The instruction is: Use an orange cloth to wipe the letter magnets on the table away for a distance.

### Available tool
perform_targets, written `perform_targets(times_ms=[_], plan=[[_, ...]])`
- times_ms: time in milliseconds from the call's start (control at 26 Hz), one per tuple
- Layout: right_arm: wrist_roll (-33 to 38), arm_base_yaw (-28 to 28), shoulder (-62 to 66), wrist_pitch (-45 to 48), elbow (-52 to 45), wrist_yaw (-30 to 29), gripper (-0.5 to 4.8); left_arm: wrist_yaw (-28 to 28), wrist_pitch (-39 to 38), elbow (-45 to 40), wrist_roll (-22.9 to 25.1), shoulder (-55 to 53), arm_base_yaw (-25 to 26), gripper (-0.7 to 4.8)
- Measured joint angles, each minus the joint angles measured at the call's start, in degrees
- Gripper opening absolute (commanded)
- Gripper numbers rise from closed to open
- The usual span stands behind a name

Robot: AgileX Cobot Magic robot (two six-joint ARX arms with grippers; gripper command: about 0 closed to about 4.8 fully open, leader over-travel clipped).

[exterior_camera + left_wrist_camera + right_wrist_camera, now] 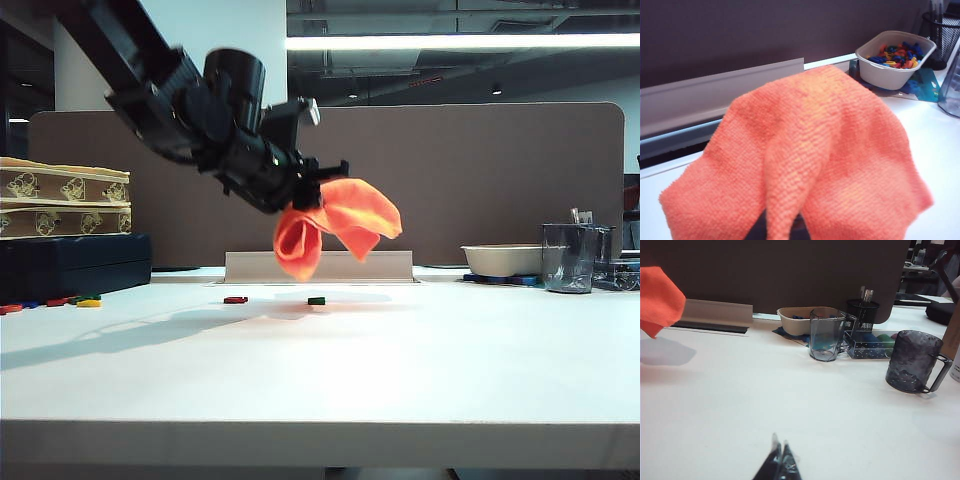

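Hanging in the air above the table [420, 370], the orange cloth [338, 232] is drooping in soft rumpled folds from the left end effector [312, 188], which is clamped on its upper edge. In the left wrist view the cloth [810, 155] is covering the fingers, and its thick woven texture is showing. Below it, two letter magnets, one red [235, 299] and one green [316, 300], are lying untouched on the table, and more [60, 301] are lying far to the left. I judge that the pick-up is done and the wiping itself is not yet beginning: the cloth needs to come down on the table and sweep the magnets along. The right end effector [779, 464] is resting low over the bare table with its tips together, holding nothing. A bowl [896, 59] of coloured letters is standing near the partition.
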State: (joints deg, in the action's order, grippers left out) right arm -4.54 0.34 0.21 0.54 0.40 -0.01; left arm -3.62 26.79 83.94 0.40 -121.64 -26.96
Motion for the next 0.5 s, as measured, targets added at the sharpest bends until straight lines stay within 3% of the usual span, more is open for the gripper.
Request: perform_targets(times_ms=[308, 385, 500], plan=[[0.0, 0.0, 0.0, 0.0, 0.0, 0.0, -0.05, -3.8, 8.2, 0.1, -7.4, -6.8, -1.0, -0.06], [0.0, 0.0, 0.0, 0.0, 0.0, 0.0, -0.05, -5.0, 7.8, 1.8, -9.6, -8.2, -1.4, -0.06], [0.0, 0.0, 0.0, 0.0, 0.0, 0.0, -0.05, -4.7, 0.7, 4.7, -10.4, -8.9, -2.0, -0.06]])
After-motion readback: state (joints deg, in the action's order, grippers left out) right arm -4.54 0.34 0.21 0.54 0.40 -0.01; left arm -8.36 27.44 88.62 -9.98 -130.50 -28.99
